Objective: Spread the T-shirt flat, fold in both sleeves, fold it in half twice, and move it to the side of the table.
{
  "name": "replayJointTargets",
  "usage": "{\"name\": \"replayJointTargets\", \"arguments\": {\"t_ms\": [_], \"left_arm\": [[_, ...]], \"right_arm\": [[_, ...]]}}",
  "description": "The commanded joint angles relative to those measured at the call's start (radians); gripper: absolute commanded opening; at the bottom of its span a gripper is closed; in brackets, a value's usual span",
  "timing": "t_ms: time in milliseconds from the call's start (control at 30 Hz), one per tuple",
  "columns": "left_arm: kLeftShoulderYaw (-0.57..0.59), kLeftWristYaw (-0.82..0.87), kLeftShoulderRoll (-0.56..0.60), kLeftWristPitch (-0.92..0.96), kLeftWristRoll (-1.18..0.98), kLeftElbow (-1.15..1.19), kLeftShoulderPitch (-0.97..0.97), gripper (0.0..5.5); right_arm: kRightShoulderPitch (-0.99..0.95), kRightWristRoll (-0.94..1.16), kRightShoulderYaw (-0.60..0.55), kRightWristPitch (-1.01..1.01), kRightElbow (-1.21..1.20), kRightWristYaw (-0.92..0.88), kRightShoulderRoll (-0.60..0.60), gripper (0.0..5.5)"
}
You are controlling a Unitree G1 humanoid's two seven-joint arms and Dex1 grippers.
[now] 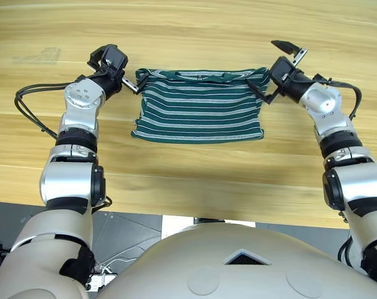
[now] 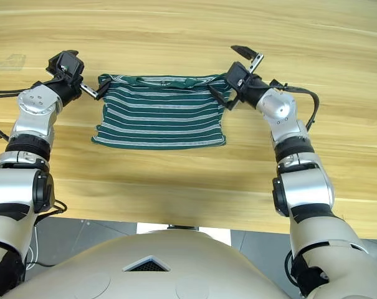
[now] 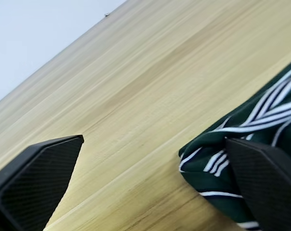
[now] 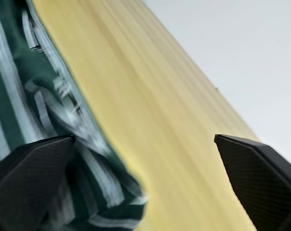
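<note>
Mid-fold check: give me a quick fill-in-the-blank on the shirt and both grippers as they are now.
The green T-shirt has ____ stripes.
It lies on a ____ table.
The left gripper is at its far-left corner, the right gripper at its far-____ corner.
Both grippers' jaws stand ____.
Missing: white; wooden; right; open.

The T-shirt point(image 1: 199, 106) lies on the table point(image 1: 188, 31), in the middle before the robot, its collar edge on the far side. The left gripper point(image 1: 116, 73) is at the shirt's far left corner, and the right gripper point(image 1: 276, 70) at the far right corner. Each touches the cloth on its inner side, with the outer side over bare table.
</note>
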Motion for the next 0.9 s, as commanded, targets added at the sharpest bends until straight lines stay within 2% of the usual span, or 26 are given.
{"name": "replayJointTargets", "arguments": {"t_ms": [33, 367, 500, 767, 900], "left_arm": [[0.010, 0.058, -0.003, 0.003, 0.015, 0.039, -0.048, 5.38], [0.046, 0.128, -0.027, -0.003, 0.000, 0.068, -0.083, 5.38], [0.105, 0.144, -0.024, -0.028, -0.047, 0.042, -0.074, 5.38], [0.170, 0.124, -0.019, -0.026, -0.109, -0.049, -0.092, 5.38], [0.163, 0.107, -0.032, -0.022, -0.113, -0.125, -0.046, 5.38]], "right_arm": [[-0.104, -0.054, 0.021, 0.069, 0.099, -0.076, 0.012, 5.39], [-0.129, -0.116, 0.052, 0.102, 0.172, -0.162, 0.040, 5.39], [-0.127, -0.132, 0.066, 0.100, 0.176, -0.148, 0.051, 5.39], [-0.174, -0.285, 0.218, 0.183, 0.212, -0.118, 0.112, 5.39], [-0.183, -0.397, 0.323, 0.239, 0.239, -0.174, 0.050, 5.39]]}}
